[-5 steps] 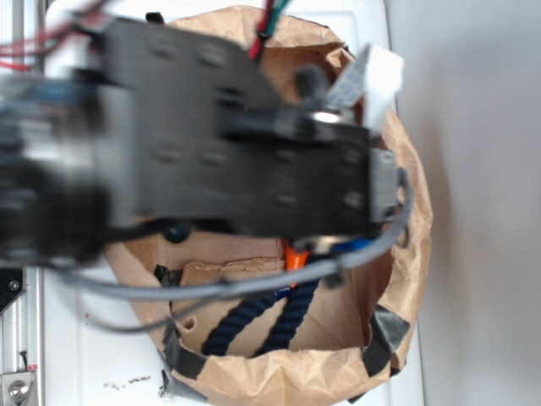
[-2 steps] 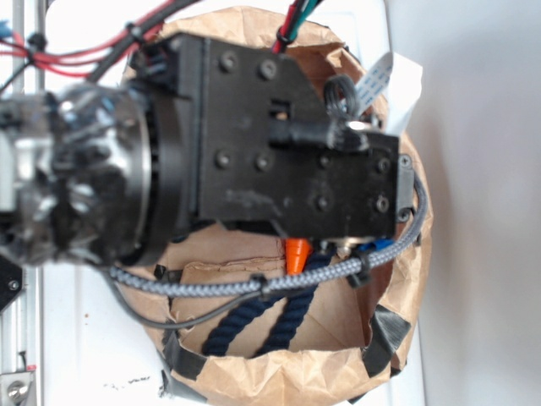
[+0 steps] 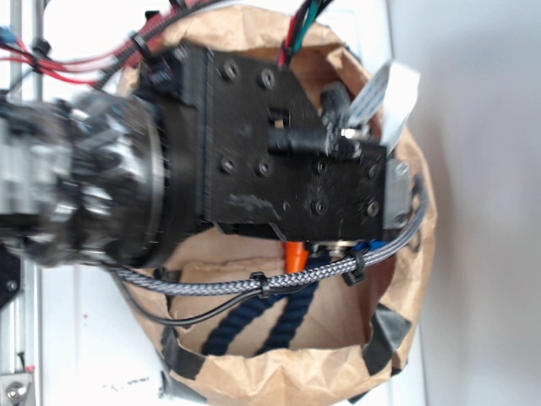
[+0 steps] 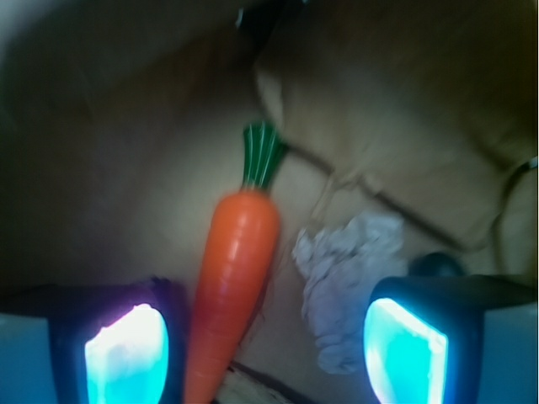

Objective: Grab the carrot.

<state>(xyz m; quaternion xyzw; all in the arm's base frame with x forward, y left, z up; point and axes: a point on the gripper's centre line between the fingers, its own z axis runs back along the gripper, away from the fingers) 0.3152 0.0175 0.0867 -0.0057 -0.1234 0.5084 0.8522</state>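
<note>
The orange carrot [image 4: 234, 278] lies on the floor of a brown paper bag, its green stem top pointing away from me in the wrist view. My gripper [image 4: 265, 358] is open above it. The carrot lies between the fingers, right beside the left finger pad [image 4: 126, 358], while the right pad [image 4: 404, 349] stands well apart. In the exterior view only the carrot's orange tip [image 3: 295, 255] shows under the black gripper body [image 3: 296, 161], which hides the fingers and the rest of the carrot.
The brown paper bag [image 3: 279, 376] surrounds the gripper on all sides. A navy blue rope [image 3: 254, 326] lies in its near part. A crumpled whitish-grey wad [image 4: 345, 278] lies right of the carrot. A braided grey cable [image 3: 254, 286] hangs across the bag.
The arm and gripper body have shifted a little and come into sharper view over the bag. The carrot tip and the rope have stayed in place.
</note>
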